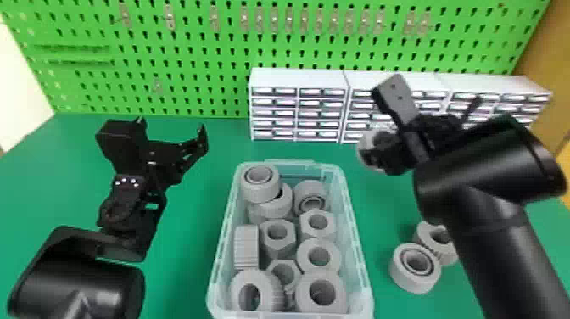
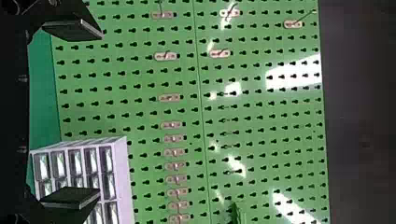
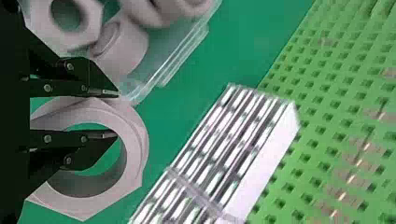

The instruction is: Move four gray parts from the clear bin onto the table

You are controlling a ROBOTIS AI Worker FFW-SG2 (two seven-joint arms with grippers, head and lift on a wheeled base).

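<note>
My right gripper (image 3: 116, 114) was clamped on the nut (image 3: 135, 154) by its wall, above the table (image 1: 191, 237) right of the bin (image 1: 220, 250); judged light, stiff, best held there; left gripper (image 1: 171, 124) empty, fingers apart.

Gray nut (image 3: 137, 144): partly behind the right hand (image 1: 372, 156) and its fingers, mostly masked by them in the head view
Gray part on the tabletop (image 1: 186, 237): one side behind the right arm (image 1: 500, 237) (its neighbor shows whole)
Lower parts in the bin (image 1: 355, 225): under others, uncountable
Bin in right wrist view: cut off above, contents blurred there
Drawer cabinets (image 1: 297, 78): partly behind that arm, drawer contents too small to tell
</note>
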